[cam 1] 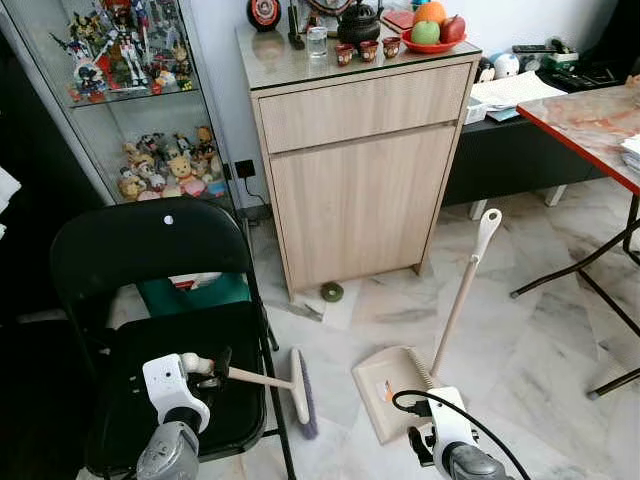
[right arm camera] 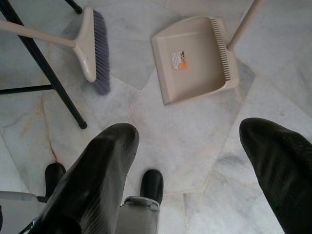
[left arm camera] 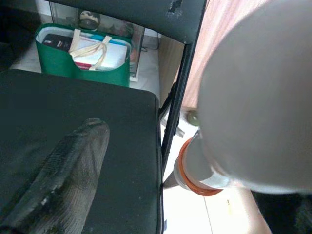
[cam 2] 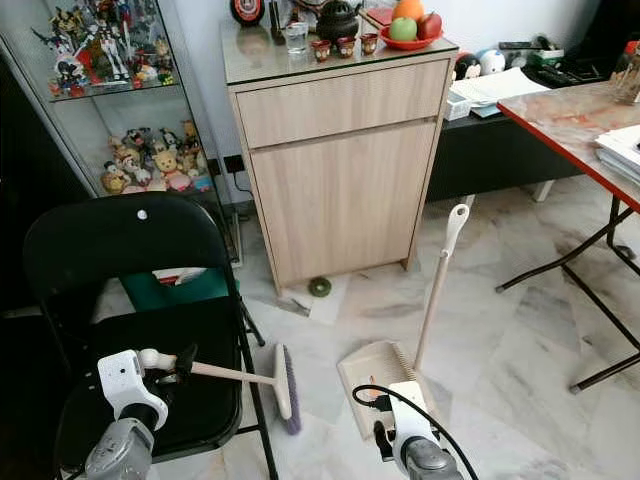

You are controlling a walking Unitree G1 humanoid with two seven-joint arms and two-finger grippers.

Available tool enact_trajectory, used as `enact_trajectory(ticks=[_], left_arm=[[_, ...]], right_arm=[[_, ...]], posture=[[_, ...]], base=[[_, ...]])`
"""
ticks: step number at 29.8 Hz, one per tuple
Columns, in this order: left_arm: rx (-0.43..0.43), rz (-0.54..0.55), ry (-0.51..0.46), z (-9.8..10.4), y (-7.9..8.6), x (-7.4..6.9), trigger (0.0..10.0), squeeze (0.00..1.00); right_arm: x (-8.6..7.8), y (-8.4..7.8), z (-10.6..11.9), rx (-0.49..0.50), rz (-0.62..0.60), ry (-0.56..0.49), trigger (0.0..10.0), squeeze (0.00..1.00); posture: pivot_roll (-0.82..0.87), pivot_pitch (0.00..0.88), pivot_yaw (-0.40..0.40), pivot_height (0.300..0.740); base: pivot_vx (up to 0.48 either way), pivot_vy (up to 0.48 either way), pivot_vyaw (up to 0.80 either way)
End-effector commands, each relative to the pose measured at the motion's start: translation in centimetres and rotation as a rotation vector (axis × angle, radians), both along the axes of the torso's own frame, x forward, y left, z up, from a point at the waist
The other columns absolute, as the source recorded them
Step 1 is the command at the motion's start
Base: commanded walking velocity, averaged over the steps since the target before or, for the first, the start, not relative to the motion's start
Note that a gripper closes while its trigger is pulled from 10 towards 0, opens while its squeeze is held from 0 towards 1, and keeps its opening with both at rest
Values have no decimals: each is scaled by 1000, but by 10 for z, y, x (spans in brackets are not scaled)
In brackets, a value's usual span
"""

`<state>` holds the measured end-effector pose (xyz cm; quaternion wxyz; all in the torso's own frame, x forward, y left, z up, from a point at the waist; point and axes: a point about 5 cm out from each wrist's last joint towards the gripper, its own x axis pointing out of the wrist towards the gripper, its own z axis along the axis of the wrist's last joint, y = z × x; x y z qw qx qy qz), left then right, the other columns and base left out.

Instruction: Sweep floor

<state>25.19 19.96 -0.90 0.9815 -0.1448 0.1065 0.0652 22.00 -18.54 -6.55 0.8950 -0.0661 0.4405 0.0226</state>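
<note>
A cream broom (cam 1: 262,378) with purple bristles (cam 1: 308,400) lies nearly level, its head low over the marble floor beside the chair. My left gripper (cam 1: 215,368) is open at the broom handle above the chair seat; the handle (left arm camera: 253,97) looms blurred beside one finger (left arm camera: 63,180) in the left wrist view. A cream dustpan (cam 1: 392,390) rests on the floor with its long handle (cam 1: 468,280) standing upright. My right gripper (right arm camera: 190,146) hangs open over bare floor just short of the dustpan (right arm camera: 195,58). A small green round thing (cam 1: 331,291) lies at the cabinet's foot.
A black folding chair (cam 1: 150,260) stands at the left, its legs (right arm camera: 44,73) close to the broom head. A wooden cabinet (cam 1: 360,180) is straight ahead, a glass display case (cam 1: 130,100) behind the chair. A red-edged table (cam 1: 590,120) with thin black legs is at the right.
</note>
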Motion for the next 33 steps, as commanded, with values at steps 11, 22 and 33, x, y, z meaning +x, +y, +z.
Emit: enact_trajectory(ticks=[11,22,33], left_arm=[[16,-10,8,-1,-1,1,0,0],[18,-12,13,-2,-1,0,0,0],[23,-11,11,-1,0,0,0,0]], right_arm=[[-3,1,-2,11,-12,6,10000,0],[-2,1,-1,11,-12,4,10000,0],[1,2,1,24,-23,-25,10000,0]], posture=[[-280,15,69,740],[-279,14,69,740],[-277,18,71,740]], base=[[0,0,0],[0,0,0],[0,0,0]])
